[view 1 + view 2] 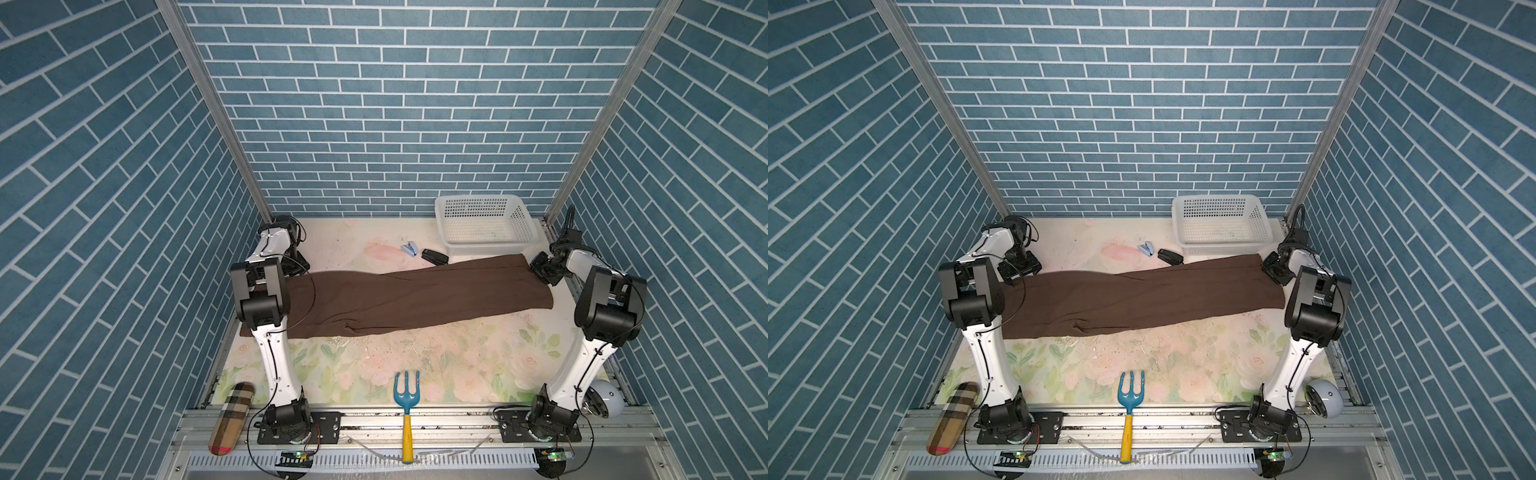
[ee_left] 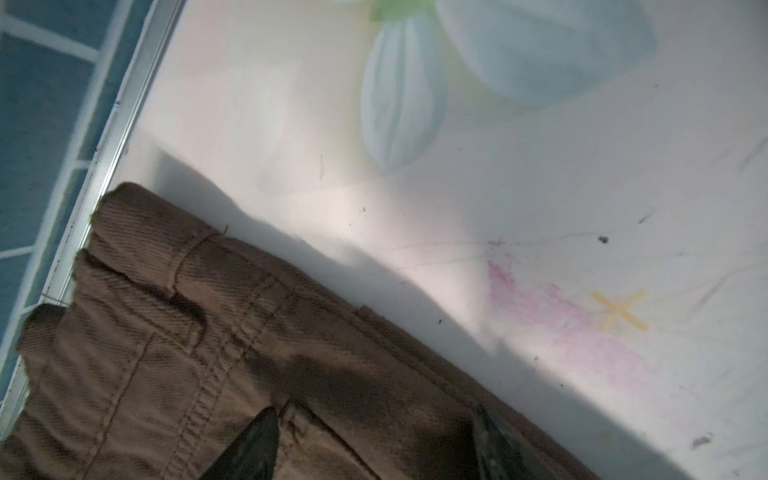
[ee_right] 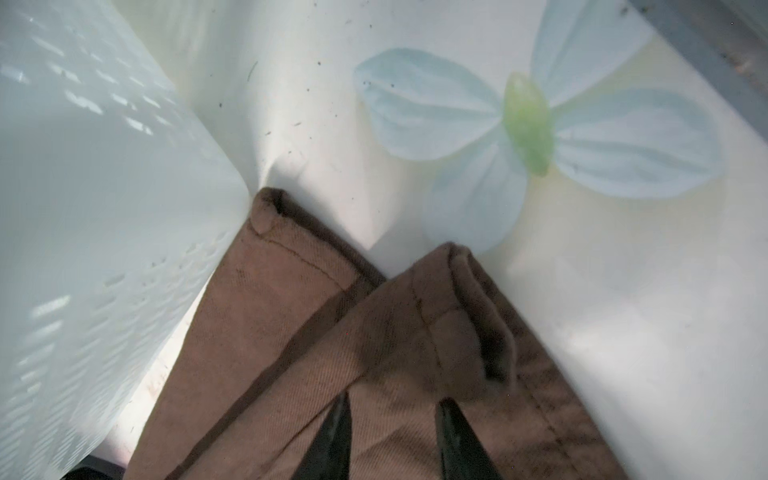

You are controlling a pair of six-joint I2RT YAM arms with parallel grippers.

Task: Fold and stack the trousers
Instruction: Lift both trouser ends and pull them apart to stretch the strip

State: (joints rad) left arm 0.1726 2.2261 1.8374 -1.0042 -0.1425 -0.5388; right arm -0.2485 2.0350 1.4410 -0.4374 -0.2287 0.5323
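**Floral bench, trousers spread across it**

The bench (image 1: 457,361) has a pale top printed with pink flowers and green leaves, scuffed and speckled near its middle. The trousers (image 1: 415,297) lie flat across it from the left edge almost to the right, legs together. A white basket (image 1: 486,249) stands at the back right corner, with the trousers' far right corner at its wall. A pale-blue stapler (image 1: 409,249) and a black stapler (image 1: 435,257) lie just behind the trousers. At the front middle a garden fork (image 1: 407,399) rests with its blue tines on the bench and its yellow handle over the metal rail (image 1: 449,422). The left wrist view shows a pink smear (image 2: 552,320) and a yellow cross (image 2: 619,309) on the surface.
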